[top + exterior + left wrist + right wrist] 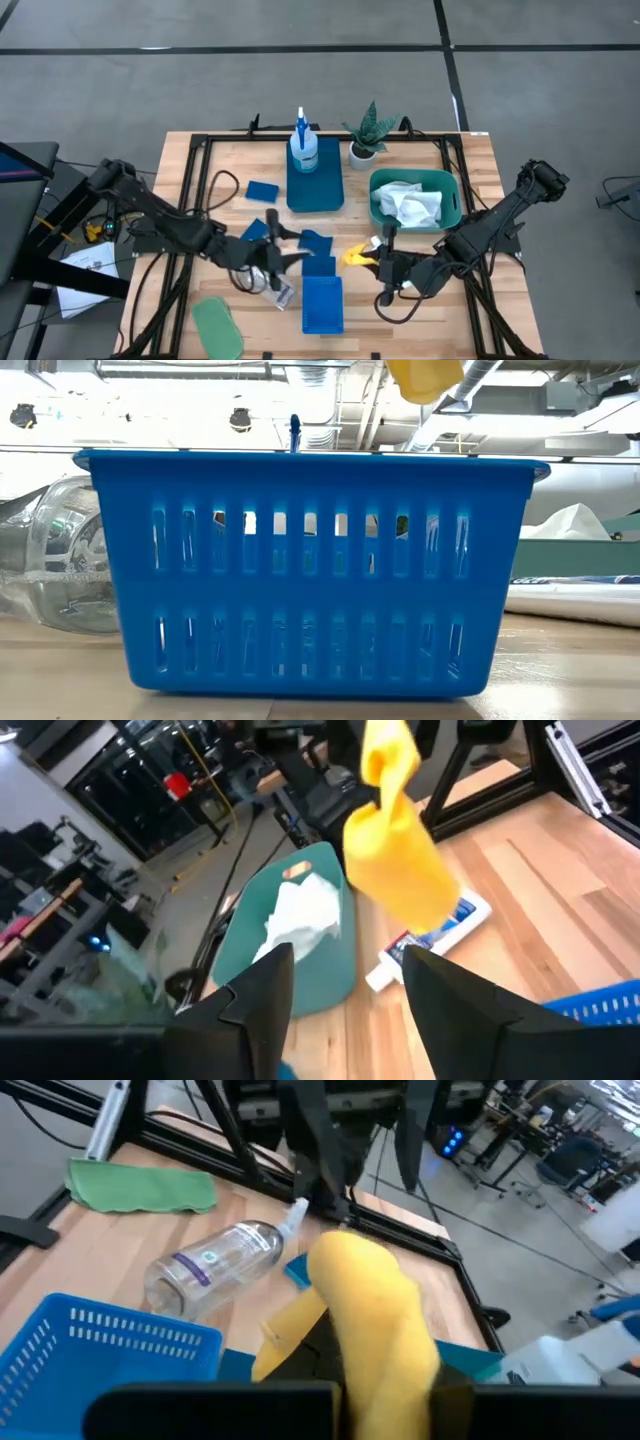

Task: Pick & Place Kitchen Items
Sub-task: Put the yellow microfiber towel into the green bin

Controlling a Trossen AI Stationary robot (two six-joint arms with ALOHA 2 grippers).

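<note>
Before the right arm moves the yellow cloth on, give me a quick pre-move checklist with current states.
1. Right gripper shut on the yellow cloth: ok.
2. Cloth lifted off the wooden table: ok, it hangs free in the left wrist view.
3. Left gripper empty, jaws apart: ok.
4. Clear plastic bottle lying on its side, apart from the cloth: ok.
5. Room in the teal tub: cannot tell, white cloths fill much.

1. Table centre is crowded: blue basket (322,304) at the near edge, blue sponges (315,243) just behind it.
2. Clear plastic bottle (268,281) lies beside the basket, blocking its left flank.
3. Teal tub (450,195) walls off the right rear.
4. Open wood on the far left, past the lone sponge (262,191).
</note>
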